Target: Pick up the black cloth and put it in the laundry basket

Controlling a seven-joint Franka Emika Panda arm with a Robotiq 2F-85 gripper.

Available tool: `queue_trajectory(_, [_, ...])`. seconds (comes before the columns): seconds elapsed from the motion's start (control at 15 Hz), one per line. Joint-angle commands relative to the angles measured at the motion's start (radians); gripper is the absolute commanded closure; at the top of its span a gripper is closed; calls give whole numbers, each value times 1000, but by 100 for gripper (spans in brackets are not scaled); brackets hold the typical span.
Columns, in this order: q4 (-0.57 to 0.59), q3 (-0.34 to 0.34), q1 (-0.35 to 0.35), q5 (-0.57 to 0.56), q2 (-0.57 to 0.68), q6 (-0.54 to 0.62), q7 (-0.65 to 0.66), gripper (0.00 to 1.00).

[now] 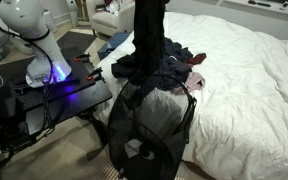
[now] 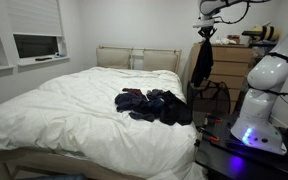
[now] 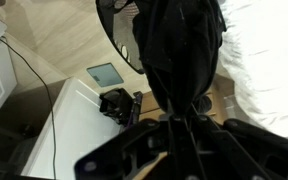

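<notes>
One black cloth (image 1: 149, 40) hung straight down from the gripper (image 2: 205, 30), which was raised high beside the worktop (image 1: 254, 70), a bed with white sheets. I observed the gripper closed on the top end of the cloth. In the wrist view the fabric (image 3: 184, 50) emerged from between the fingers and fell away in one long dark fold.

The laundry basket (image 1: 134, 130), a black mesh type, stood upright on the floor directly beneath the cloth, just beside the edge of the worktop. In both exterior views the lower end of the cloth reached roughly to the rim of the basket (image 2: 216, 95). I could not tell whether it had entered the opening.

Several more dark clothes lay in a pile (image 1: 179, 62) on the worktop, near the edge closest to the basket and apart from the hanging cloth. The robot base (image 1: 46, 55) showed a blue light low on its body. A wooden dresser (image 2: 234, 60) stood behind the basket.
</notes>
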Motion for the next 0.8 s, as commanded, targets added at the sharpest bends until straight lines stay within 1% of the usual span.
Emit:
queue_trajectory(0.0, [-1,-8,-32,-75,-11,7,142,98])
queue_trajectory(0.13, [-5,-19,-40,-123,-15,12,208,98])
queue_trajectory(0.33, [-6,-49,-42,-186,-9,23,264,98])
queue_trajectory(0.47, [-1,-73,-41,-209,2,29,285,98])
queue_trajectory(0.6, [0,-104,-40,-227,14,56,277,98])
queue_trajectory(0.73, [2,-137,-39,-218,28,92,262,98])
